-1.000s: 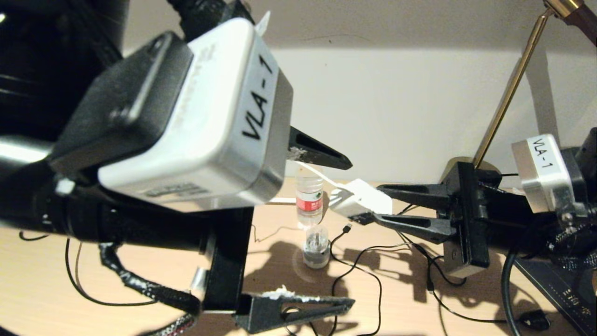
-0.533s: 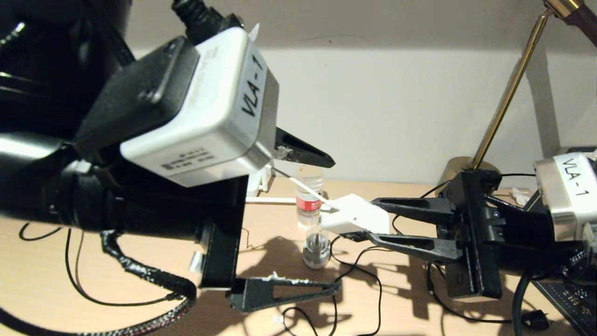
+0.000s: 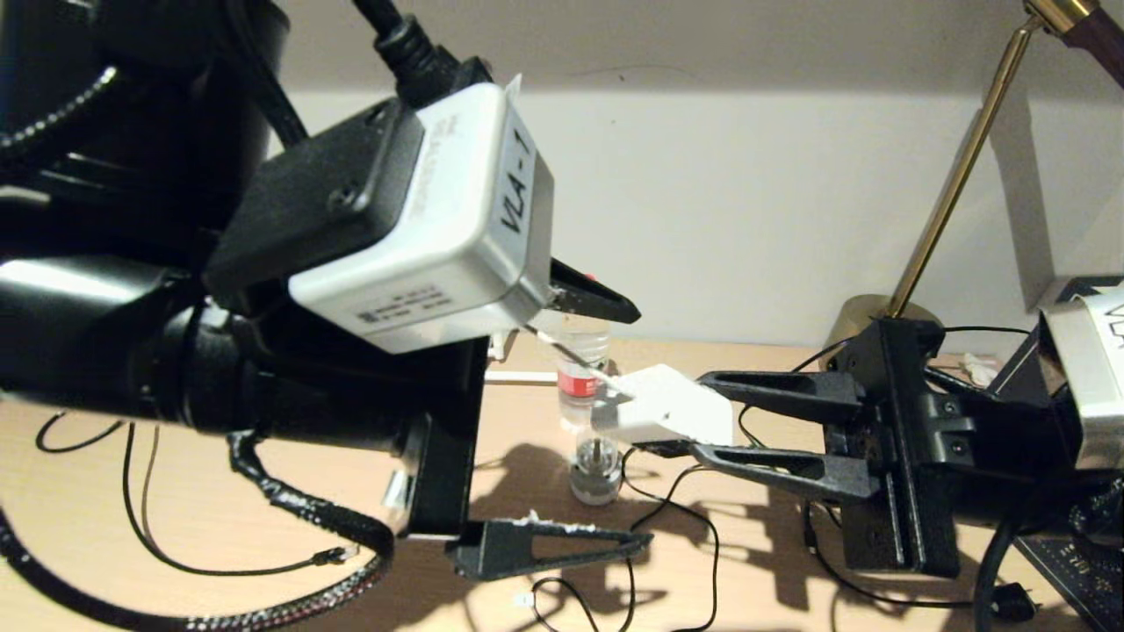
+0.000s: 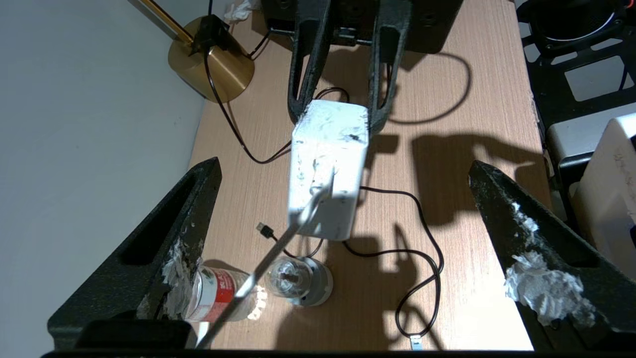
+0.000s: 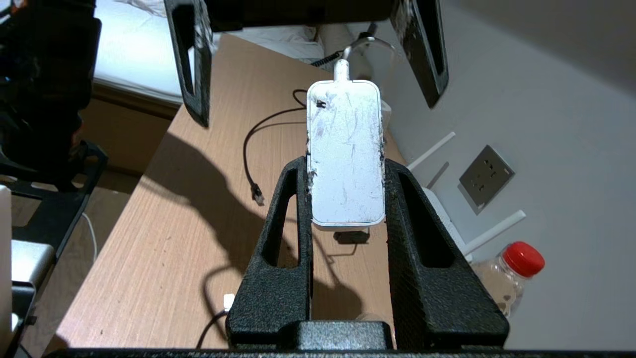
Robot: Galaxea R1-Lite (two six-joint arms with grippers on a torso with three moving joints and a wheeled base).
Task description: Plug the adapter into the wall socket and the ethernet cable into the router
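Reading "VLA-1" in black on the white label of the left wrist's camera box (image 3: 421, 237), the head view shows the left gripper (image 3: 606, 421) spread wide, holding nothing. The right gripper (image 3: 707, 412) clamps the scuffed white adapter block (image 3: 663, 408) in the air above the wooden desk (image 3: 88, 535). Since a second ago, the adapter has shifted left toward the left gripper.

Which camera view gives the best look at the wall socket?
The right wrist view shows it best: the wall socket, a grey plate with dark holes, is in full sight on the white wall, beyond the adapter held in the right pincer. The head view and the left wrist view do not show the socket.
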